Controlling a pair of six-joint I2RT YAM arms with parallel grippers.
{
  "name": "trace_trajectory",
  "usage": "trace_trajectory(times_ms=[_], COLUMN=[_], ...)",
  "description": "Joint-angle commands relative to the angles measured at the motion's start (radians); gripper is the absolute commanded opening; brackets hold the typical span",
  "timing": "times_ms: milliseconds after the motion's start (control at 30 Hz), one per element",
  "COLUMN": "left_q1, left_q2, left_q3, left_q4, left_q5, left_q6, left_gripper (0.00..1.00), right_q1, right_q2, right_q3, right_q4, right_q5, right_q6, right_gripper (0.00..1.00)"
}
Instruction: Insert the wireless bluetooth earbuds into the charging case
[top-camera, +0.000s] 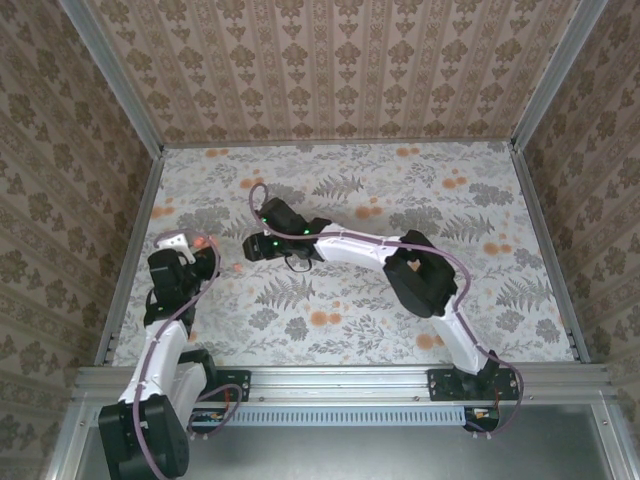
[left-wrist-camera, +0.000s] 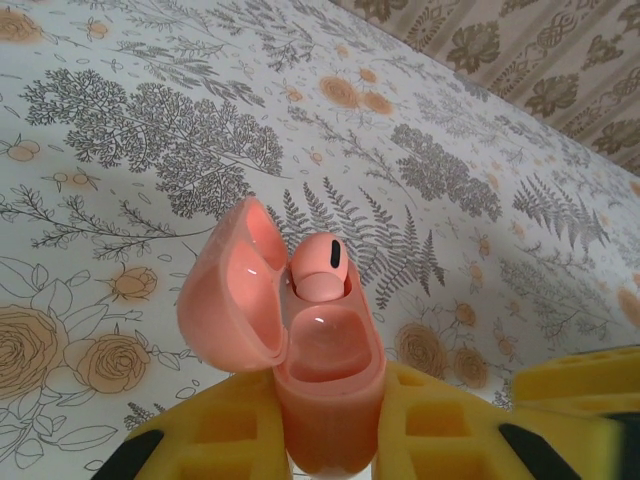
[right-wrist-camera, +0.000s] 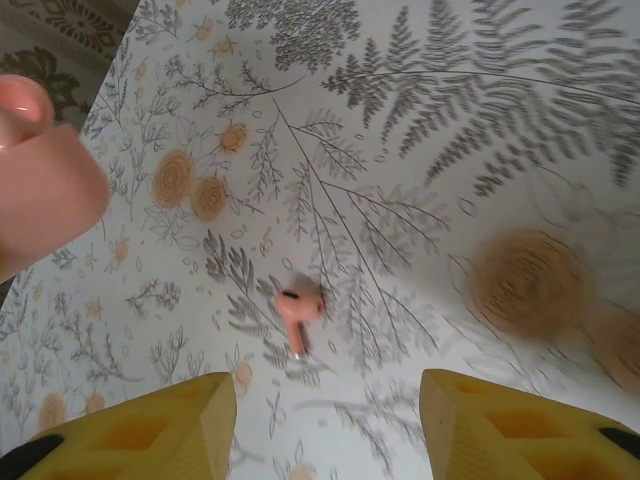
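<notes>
- The left arm (top-camera: 165, 300) stands at the left edge of the table (top-camera: 420, 190). Its left jaws pinch the coral charging case (left-wrist-camera: 330, 385) by the lower body, between two yellow fingers (left-wrist-camera: 225, 435). The case's base is clear of the cloth.
- The lid (left-wrist-camera: 232, 285) hangs open to the left on its hinge. One seated earbud (left-wrist-camera: 322, 265) sits in the farther well, a dark slot showing on its crown, and the nearer well shows bare glossy plastic.
- The loose earbud (right-wrist-camera: 298, 312) lies on its side on the table over a grey fern print, with its stem pointing toward the right wrist camera. From above it is a pink speck (top-camera: 237, 268) between the ends of the two arms, just beside the held case (top-camera: 205, 243).
- The right arm (top-camera: 420, 275) reaches from its base at the near right across to the left half of the table. Its right jaws are spread wide and grip nothing. One yellow finger (right-wrist-camera: 140, 430) shows on each side of the lower frame, with the bud ahead of the gap and apart from both.
- The case's rounded body fills the left edge of the right wrist view (right-wrist-camera: 45, 190), near the loose bud but not touching it.
- Orange rose prints (right-wrist-camera: 525, 280) dot the cloth (these are flat pattern and are blurred on the right of that view). Patterned wallpaper walls (top-camera: 330, 60) close in three sides, an aluminium rail (top-camera: 340, 380) runs along the near edge, and a mauve cable (top-camera: 440, 255) follows the right arm.
</notes>
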Motion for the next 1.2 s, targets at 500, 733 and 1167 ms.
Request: trace_trajectory(times_ms=[500, 733, 1167], left_q1=[0.014, 0.014, 0.015], left_q2=[-0.044, -0.056, -0.075], left_q3=[-0.013, -0.016, -0.022], left_q4=[-0.007, -0.012, -0.014], left_q5=[-0.026, -0.029, -0.035], left_q6=[-0.023, -0.023, -0.024], left_gripper=[0.15, 0.15, 0.15], right_q1=[0.053, 0.069, 0.101], right_q2=[0.292, 0.323, 0.395], right_q3=[0.342, 0.368, 0.465], right_q4=[-0.076, -0.106, -0.233], right_q5=[-0.022, -0.01, 0.104], right_q6=[-0.077, -0.109, -0.179], right_gripper=[0.48, 0.48, 0.43])
